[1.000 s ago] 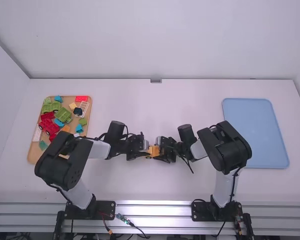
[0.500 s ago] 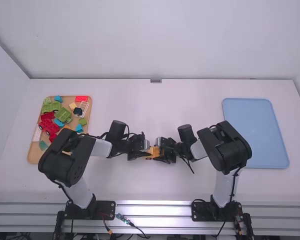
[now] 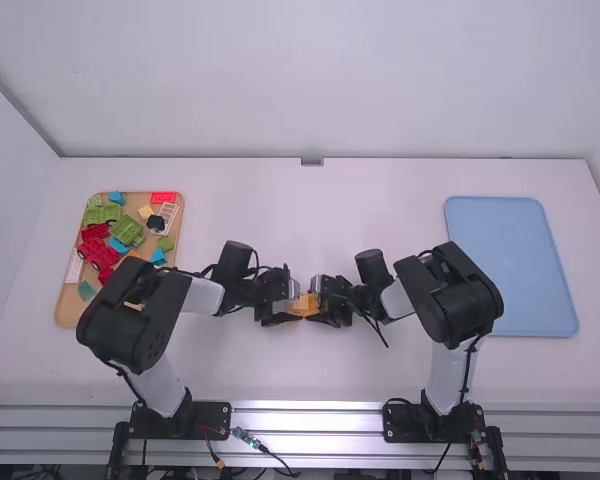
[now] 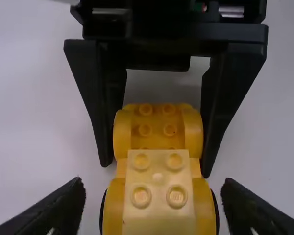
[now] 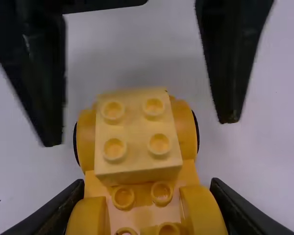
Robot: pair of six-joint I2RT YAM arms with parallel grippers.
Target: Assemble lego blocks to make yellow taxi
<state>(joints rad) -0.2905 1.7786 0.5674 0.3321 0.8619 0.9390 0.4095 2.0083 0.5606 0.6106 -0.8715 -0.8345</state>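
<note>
Straddling the yellow car [image 4: 158, 208], fingers [image 4: 61, 205] apart, is the left gripper [image 3: 295, 304]; the right gripper [image 3: 318, 303] clamps it.

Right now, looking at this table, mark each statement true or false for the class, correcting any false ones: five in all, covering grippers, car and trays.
1. The right gripper grips the yellow car body. True.
2. The left gripper is clamped on the car too. False: its fingers are open, one on each side.
3. A pale block with four studs sits on the car. True.
4. The red blocks lie in the blue tray. False: they lie in the tan tray.
5. The blue tray is rectangular. True.
</note>
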